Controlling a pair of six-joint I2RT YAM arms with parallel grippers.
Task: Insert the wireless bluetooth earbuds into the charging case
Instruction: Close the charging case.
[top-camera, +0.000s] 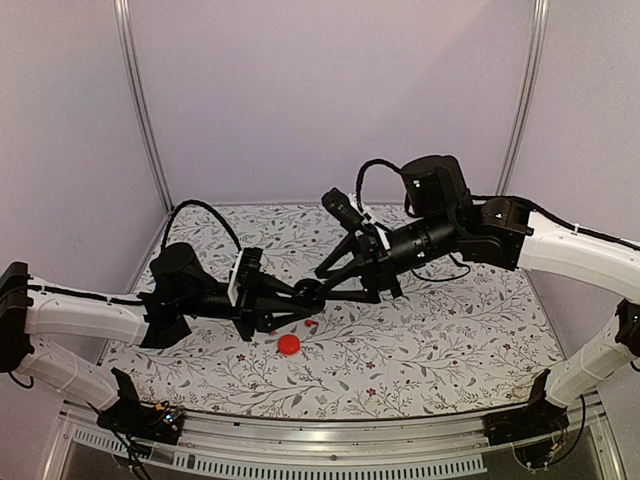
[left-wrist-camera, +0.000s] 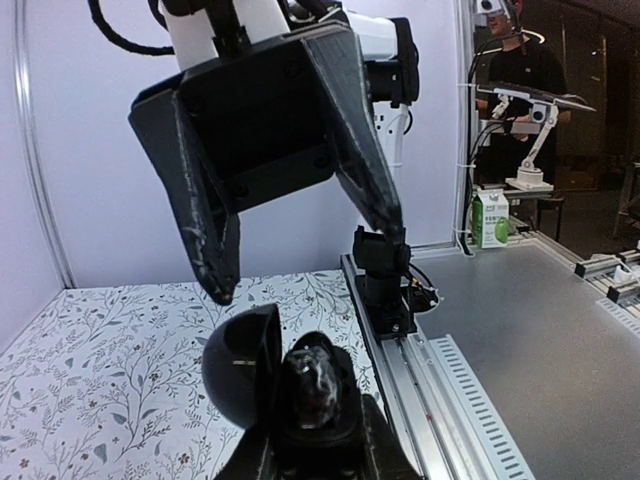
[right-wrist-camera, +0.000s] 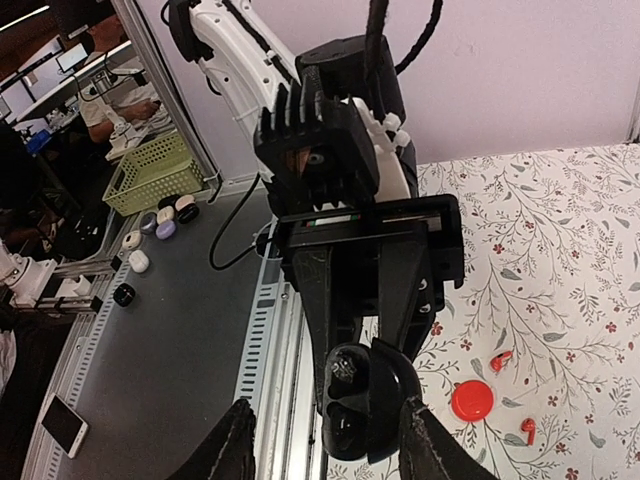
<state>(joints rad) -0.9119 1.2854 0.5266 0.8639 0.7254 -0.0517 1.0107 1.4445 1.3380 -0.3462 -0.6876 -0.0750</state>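
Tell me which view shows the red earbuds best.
Right wrist: both red earbuds lie clear on the floral cloth beside the red disc. Top external gives only tiny red specks near that disc; left wrist shows none.

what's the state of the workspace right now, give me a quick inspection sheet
surface: floral-print table cover, lying flat
job's things: black charging case open, held off the cover; one red earbud and a second red earbud lie loose on the cover
clutter: red round case beside the two earbuds
grippers: left gripper shut on the charging case; right gripper open above it, nothing between its fingers
cables: black cable loops over the left arm, clear of the parts
surroundings: green basket and small cases on the bench outside; carton
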